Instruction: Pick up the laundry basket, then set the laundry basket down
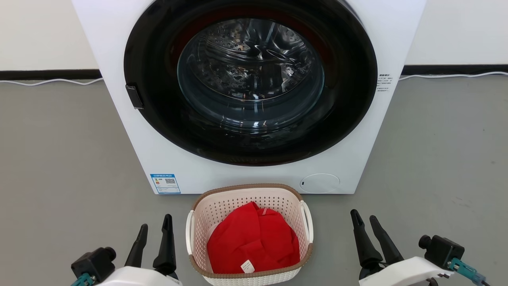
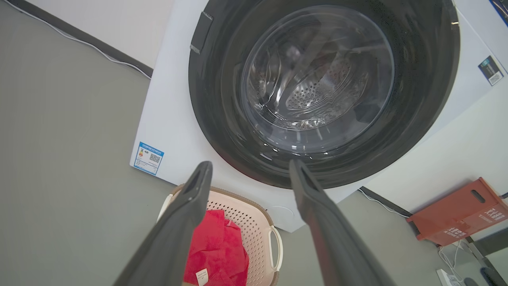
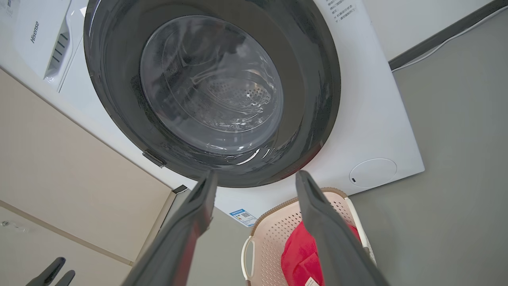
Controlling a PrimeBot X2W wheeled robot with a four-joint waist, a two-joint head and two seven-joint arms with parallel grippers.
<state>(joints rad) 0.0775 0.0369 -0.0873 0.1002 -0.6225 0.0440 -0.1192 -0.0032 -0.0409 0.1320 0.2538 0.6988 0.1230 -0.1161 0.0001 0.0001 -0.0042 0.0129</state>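
Observation:
The laundry basket (image 1: 238,203) is cream-white and perforated, with a brown rim. It stands on the grey floor just in front of the washing machine. A red cloth (image 1: 252,238) lies inside it. My left gripper (image 1: 155,222) is open beside the basket's left handle and apart from it. My right gripper (image 1: 363,215) is open a little further off on the basket's right. In the left wrist view the open left gripper (image 2: 250,165) points at the machine door, with the basket (image 2: 250,222) low between its fingers. The right wrist view has the right gripper (image 3: 257,174) open above the basket (image 3: 274,234).
The white washing machine (image 1: 357,139) stands close behind the basket with its round dark door shut. A white cable (image 1: 47,82) runs along the wall base. An orange-red box (image 2: 460,214) and a power strip sit on the floor off to one side of the machine. Grey floor lies on both sides.

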